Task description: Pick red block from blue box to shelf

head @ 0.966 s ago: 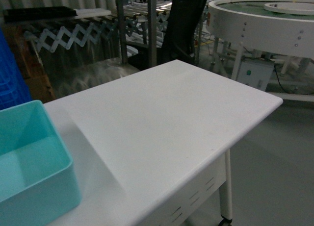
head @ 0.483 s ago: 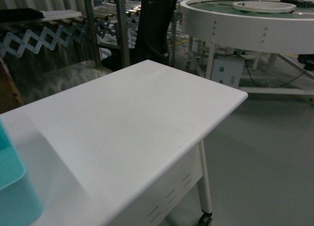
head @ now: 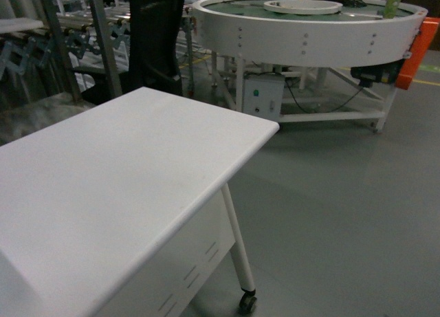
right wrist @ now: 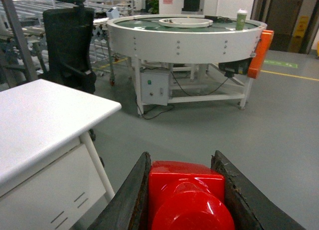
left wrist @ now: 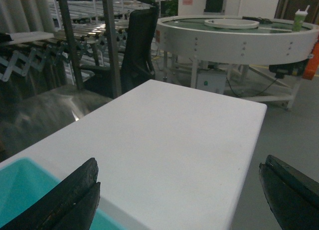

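Observation:
The red block [right wrist: 187, 190], glossy with one round stud facing the camera, sits between the dark fingers of my right gripper [right wrist: 181, 159], which is shut on it above the grey floor. My left gripper [left wrist: 179, 171] hangs open and empty over the white table [left wrist: 189, 125]. A turquoise corner of the blue box [left wrist: 20, 190] shows at the lower left of the left wrist view. Steel upright posts of the shelf [left wrist: 112, 45] rise behind the table, and they also appear in the head view as the shelf [head: 103, 35]. Neither gripper shows in the head view.
A black office chair [head: 155, 35] stands behind the table's far corner. A large round white conveyor [head: 309, 25] on legs fills the back right, with an orange part [head: 423, 49] at its side. The table leg with a caster [head: 240, 276] stands on open grey floor.
The head view has swung to the right. The blue box has slid out of its left edge, and more of the round conveyor and the floor has come into view.

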